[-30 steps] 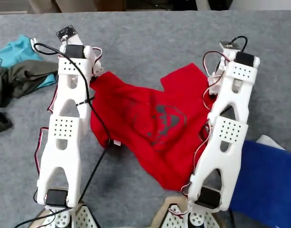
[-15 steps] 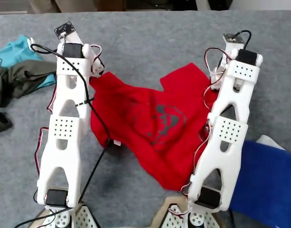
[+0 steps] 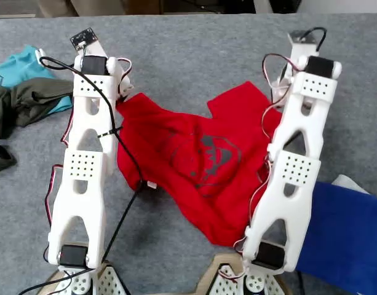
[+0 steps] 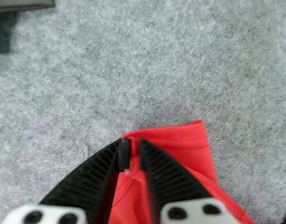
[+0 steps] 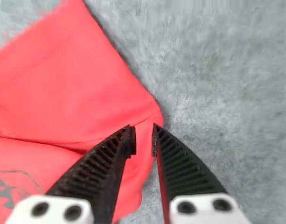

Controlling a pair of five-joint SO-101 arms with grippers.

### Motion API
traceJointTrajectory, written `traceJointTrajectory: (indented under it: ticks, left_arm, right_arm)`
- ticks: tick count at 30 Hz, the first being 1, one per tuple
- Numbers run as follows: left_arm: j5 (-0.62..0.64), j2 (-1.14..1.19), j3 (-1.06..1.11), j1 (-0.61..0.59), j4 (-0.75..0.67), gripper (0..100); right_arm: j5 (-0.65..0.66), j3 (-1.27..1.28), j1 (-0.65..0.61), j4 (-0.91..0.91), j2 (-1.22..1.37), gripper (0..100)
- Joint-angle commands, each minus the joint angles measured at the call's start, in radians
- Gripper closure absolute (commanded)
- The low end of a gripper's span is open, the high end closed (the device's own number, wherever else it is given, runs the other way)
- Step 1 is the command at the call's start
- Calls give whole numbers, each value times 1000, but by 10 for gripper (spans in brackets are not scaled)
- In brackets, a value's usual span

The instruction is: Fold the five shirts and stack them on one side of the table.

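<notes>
A red shirt (image 3: 194, 160) with a dark print lies crumpled on the grey table between my two arms. My left gripper (image 3: 123, 93) is at the shirt's far left corner. In the left wrist view that gripper (image 4: 131, 151) is shut on the shirt's stitched hem (image 4: 180, 140). My right gripper (image 3: 279, 92) is at the shirt's far right edge. In the right wrist view it (image 5: 143, 135) hangs over the red shirt's edge (image 5: 87, 93) with its fingers a narrow gap apart, and the cloth lies flat beneath them.
A teal shirt (image 3: 16, 64) and a dark olive shirt (image 3: 28, 98) lie bunched at the left edge. A blue shirt (image 3: 345, 233) sits at the near right with something white (image 3: 348, 182) behind it. A black cable (image 3: 123, 184) trails along the left arm.
The right arm has stretched farther from its base, toward the table's far side. The red shirt and the left arm have hardly shifted.
</notes>
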Motion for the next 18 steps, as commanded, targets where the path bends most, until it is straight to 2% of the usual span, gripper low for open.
traceJointTrajectory:
  ticks: [1, 12, 14, 18]
  left_arm:
    - [6, -12, 2, 5, 11, 981]
    - [15, -36, -5, 3, 11, 981]
    - [15, -64, 5, 3, 11, 981]
    - [15, -128, 5, 12, 12, 981]
  right_arm:
    - [3, -48, -18, 14, -139, 916]
    - [3, -42, -16, 14, -266, 912]
    - [-12, -38, -15, -8, -259, 877]
    - [-155, 33, -22, -152, -180, 743]
